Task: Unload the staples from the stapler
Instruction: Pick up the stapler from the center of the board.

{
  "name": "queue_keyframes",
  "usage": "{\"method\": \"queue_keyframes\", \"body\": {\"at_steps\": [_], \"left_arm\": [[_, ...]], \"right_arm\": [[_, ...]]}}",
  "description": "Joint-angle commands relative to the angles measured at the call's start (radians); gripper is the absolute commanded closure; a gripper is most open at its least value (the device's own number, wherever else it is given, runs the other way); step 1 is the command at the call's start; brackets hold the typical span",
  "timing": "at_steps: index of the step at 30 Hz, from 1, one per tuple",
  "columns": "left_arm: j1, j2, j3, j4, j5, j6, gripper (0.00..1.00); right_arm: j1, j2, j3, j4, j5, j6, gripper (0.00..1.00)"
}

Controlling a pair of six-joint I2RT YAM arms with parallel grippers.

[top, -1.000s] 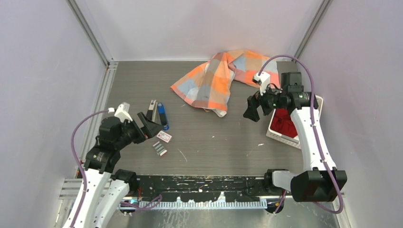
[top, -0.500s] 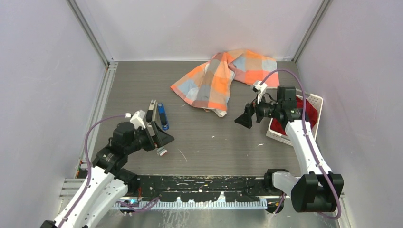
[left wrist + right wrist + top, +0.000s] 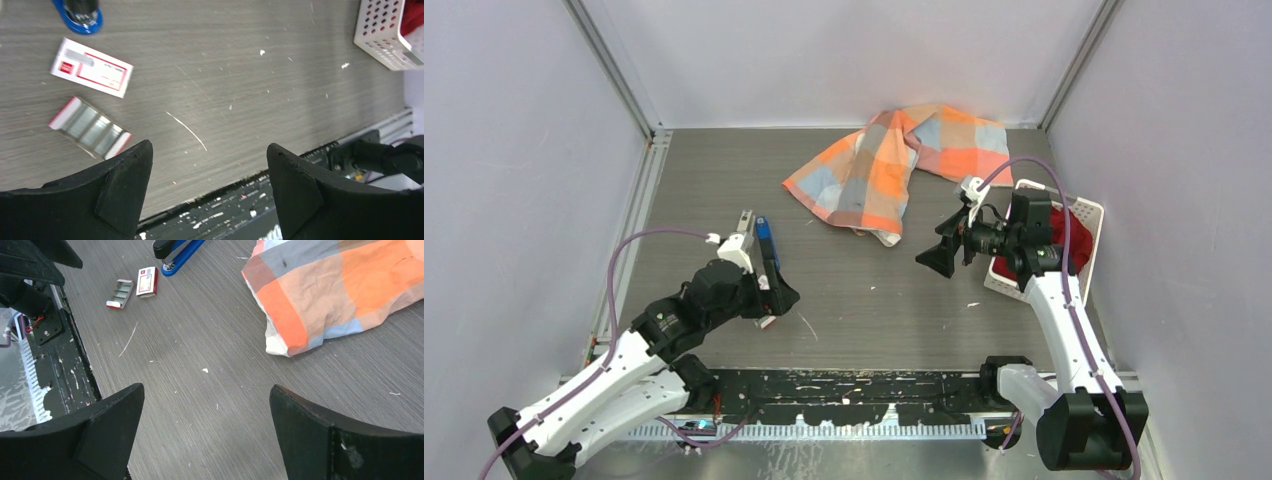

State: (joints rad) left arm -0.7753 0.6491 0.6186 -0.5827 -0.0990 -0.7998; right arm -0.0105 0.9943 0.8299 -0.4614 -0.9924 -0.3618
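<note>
Top external view is showing the left gripper now hanging over the near end of the stapler, partly covering the small things there. One second ago it was standing further left and further from the front rail. Its fingers are standing apart, with nothing between them. The right gripper is also spread wide and holding nothing, and it is sitting lower and more toward the table middle than before.

The stapler is lying on the left part of the table, its blue part beside a separate grey object. In the left wrist view the staples are lying just beside the white-and-red packet, both left of the fingers. The black front rail is running close under this gripper. A wide stretch of grey table is lying between the two grippers. The checked cloth is bordering it at the far side and the white basket at the right.
</note>
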Motion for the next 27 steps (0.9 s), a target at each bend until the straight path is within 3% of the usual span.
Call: {"method": "queue_keyframes", "body": {"at_steps": [1,12,27], "left_arm": [[-0.004,-0.002,0.044,0.015,-0.138,0.083,0.16],[-0.003,0.119,0.102,-0.014,-0.229,0.156,0.16],[-0.004,0.080,0.030,0.069,-0.186,0.198,0.18]], "right_arm": [[-0.004,-0.019,-0.002,0.056,-0.005,0.003,0.00],[-0.004,-0.041,-0.021,0.057,0.038,-0.014,0.00],[-0.005,-0.015,-0.040,0.059,0.053,-0.049,0.00]]}}
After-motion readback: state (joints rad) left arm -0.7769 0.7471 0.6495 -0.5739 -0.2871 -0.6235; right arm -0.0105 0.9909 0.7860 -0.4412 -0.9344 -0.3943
